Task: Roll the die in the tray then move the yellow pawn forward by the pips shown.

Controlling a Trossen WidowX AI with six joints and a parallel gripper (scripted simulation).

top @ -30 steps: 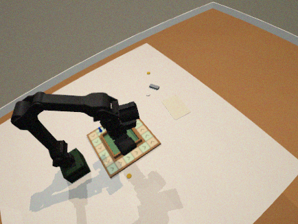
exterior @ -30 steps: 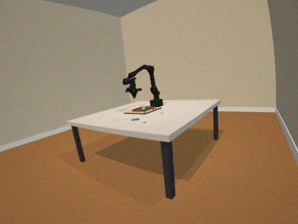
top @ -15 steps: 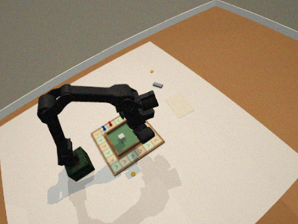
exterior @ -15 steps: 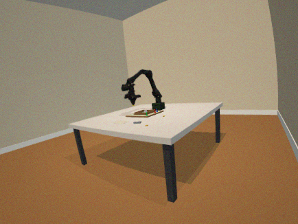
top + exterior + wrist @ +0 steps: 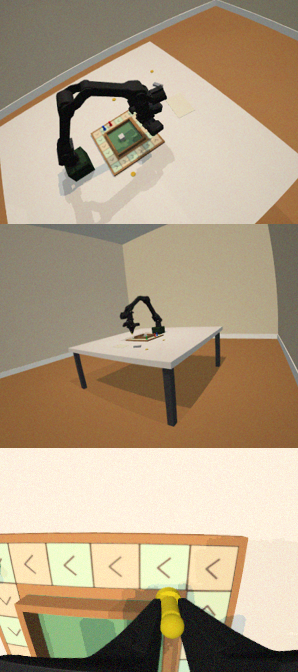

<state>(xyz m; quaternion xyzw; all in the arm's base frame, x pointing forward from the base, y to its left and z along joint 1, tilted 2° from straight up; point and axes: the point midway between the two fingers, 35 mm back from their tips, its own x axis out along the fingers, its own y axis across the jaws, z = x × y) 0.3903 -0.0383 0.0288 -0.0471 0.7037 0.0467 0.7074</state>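
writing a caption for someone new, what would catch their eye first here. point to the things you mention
The jointed black robot arm [image 5: 113, 88] [image 5: 142, 299] arches over the square wooden-edged board [image 5: 114, 174] [image 5: 137, 340] [image 5: 244, 555]. In the wrist view, a shiny yellow pawn [image 5: 171, 610] stands out between the gripper's [image 5: 171, 604] dark fingers. A white die [image 5: 121, 136] sits in the board's green-floored tray.

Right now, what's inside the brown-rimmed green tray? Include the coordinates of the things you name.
A small white die [image 5: 121, 137] lies in the brown-rimmed green tray [image 5: 114, 149]. Top pips unreadable; the black arm [image 5: 110, 89] covers part of the rim.

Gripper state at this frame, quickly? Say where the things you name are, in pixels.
Gripper [image 5: 155, 128] [image 5: 132, 333] [image 5: 171, 607]: closed on the yellow pawn [image 5: 132, 334] [image 5: 172, 625], holding it above the board [image 5: 114, 174] [image 5: 147, 340] [image 5: 245, 555].
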